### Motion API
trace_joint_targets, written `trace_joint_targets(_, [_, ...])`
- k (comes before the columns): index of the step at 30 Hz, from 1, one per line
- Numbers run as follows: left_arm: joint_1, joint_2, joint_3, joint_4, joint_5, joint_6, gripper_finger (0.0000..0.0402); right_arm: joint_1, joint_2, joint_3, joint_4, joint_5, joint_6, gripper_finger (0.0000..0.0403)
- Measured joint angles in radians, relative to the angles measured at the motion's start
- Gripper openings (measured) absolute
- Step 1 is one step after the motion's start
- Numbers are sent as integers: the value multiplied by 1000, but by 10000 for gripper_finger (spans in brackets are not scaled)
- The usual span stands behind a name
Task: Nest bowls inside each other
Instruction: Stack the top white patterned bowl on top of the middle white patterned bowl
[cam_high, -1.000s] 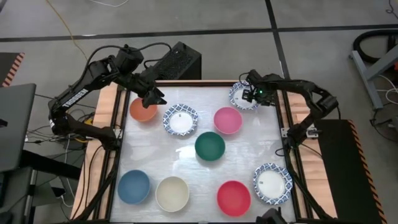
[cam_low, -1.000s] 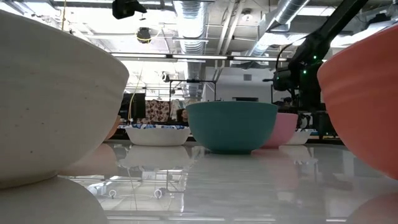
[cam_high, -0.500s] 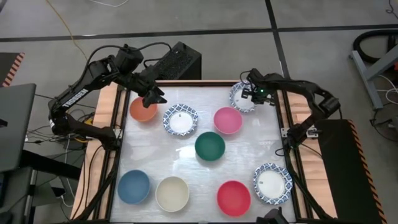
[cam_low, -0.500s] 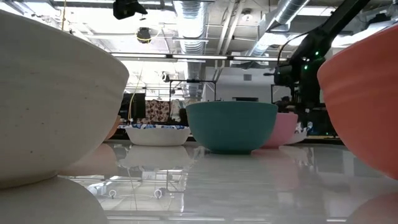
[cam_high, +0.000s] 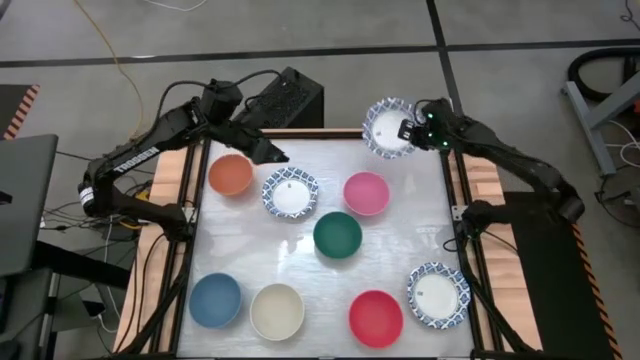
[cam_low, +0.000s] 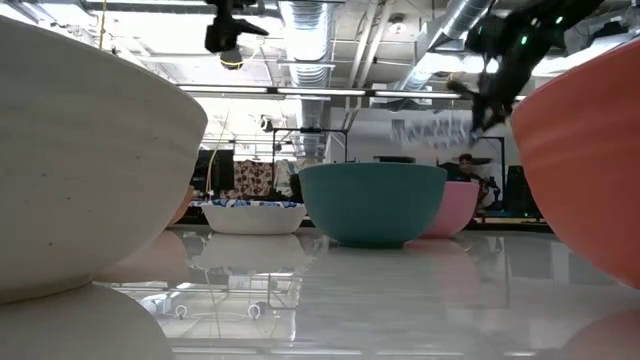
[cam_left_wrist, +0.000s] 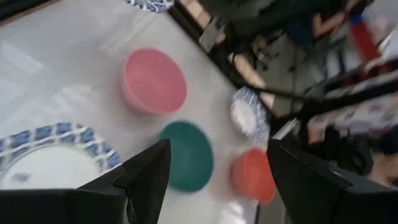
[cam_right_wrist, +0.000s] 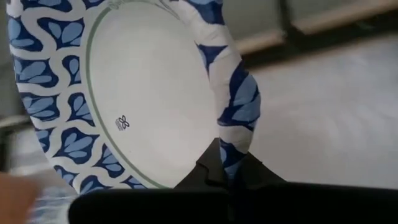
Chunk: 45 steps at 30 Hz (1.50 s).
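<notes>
From my seat the white glossy tabletop (cam_low: 400, 290) mirrors everything. The big cream bowl (cam_low: 80, 150) looks matt and finely speckled, the teal-green bowl (cam_low: 373, 203) smooth satin. The table's side rails (cam_high: 178, 215) look like bare wood.

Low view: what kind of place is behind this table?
Probably an industrial lab or workshop: exposed ceiling ducts and pipes, bare concrete floor with cables, and a framed white work table holding bowls for two robot arms.
</notes>
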Motion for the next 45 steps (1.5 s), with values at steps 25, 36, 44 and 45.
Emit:
trace_joint_targets(25, [-21,1,-333,536,-217,-61,256,437,217,1,548,166,220,6])
trace_joint_targets(36, [-82,0,-333,451,-391,18,256,519,388,174,555,166,156,6])
trace_joint_targets(44, [-81,-19,-333,415,-341,-44,256,519,408,244,441,203,131,6])
trace_joint_targets(45, [-81,-32,-333,416,-338,-47,256,516,403,244,413,217,131,6])
